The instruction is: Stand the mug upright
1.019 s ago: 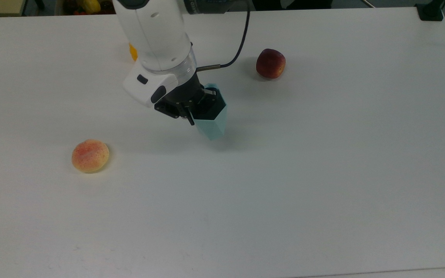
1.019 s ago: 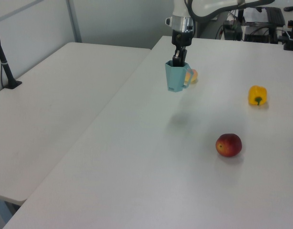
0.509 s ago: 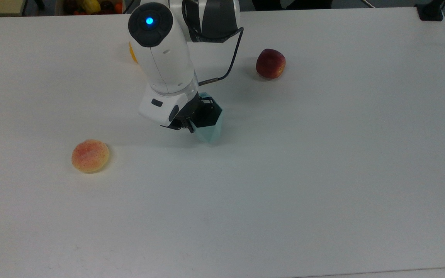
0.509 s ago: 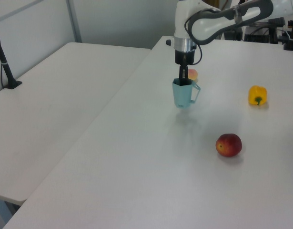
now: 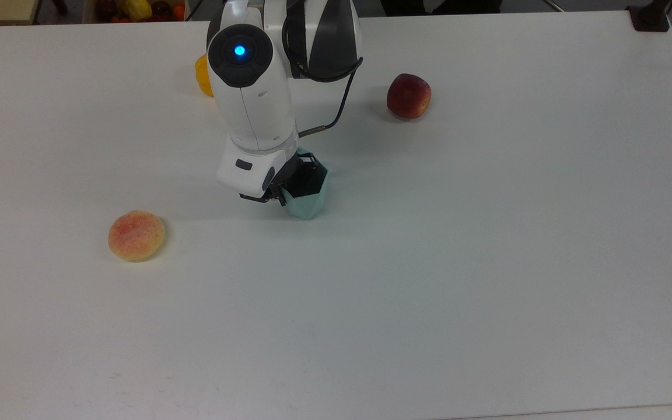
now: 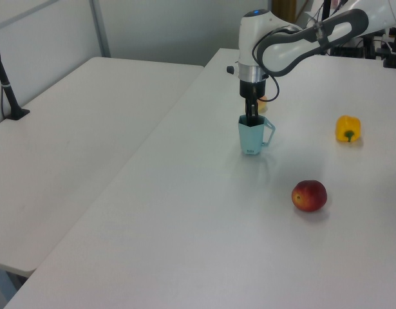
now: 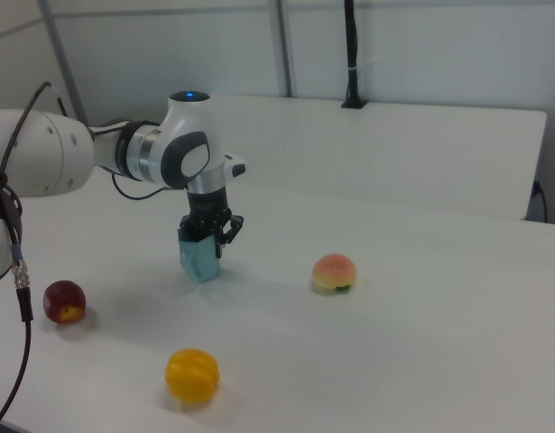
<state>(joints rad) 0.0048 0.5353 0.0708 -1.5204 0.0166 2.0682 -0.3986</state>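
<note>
The mug [image 6: 250, 136] stands upright on the desk [image 6: 204, 225], straight beneath the gripper [image 6: 251, 118], whose fingers pinch its rim.

Pale teal mug [image 6: 250, 136] upright on table, mid.

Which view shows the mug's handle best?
The left view: the mug stands side-on, its handle sticking out to the left view's right. In the top view the arm covers part of the mug. In the right view the hand partly hides the mug.
</note>
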